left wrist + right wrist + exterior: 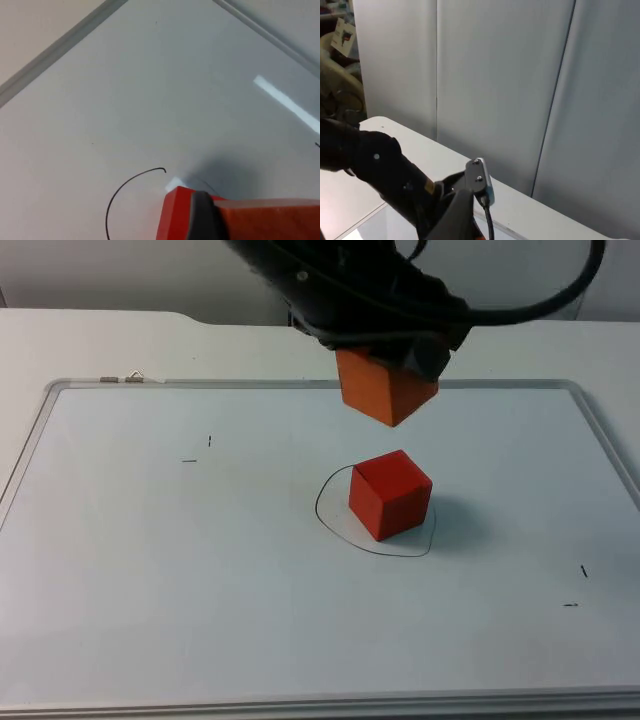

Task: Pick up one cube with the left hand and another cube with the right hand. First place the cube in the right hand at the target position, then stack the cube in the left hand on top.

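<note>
one orange cube is hanging clamped in the left gripper, above the red cube already sitting inside the drawn outline; only stacking is remaining. right gripper's jaws: cannot tell.

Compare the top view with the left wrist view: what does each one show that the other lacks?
Top view alone: the red cube standing inside the whole pen outline, the left pincer holding the orange cube in the air above it, and small pen ticks on the board.

Left wrist view alone: a bright glare streak on the board.

Both: the held orange cube, part of the outline, and the board's metal frame.
</note>
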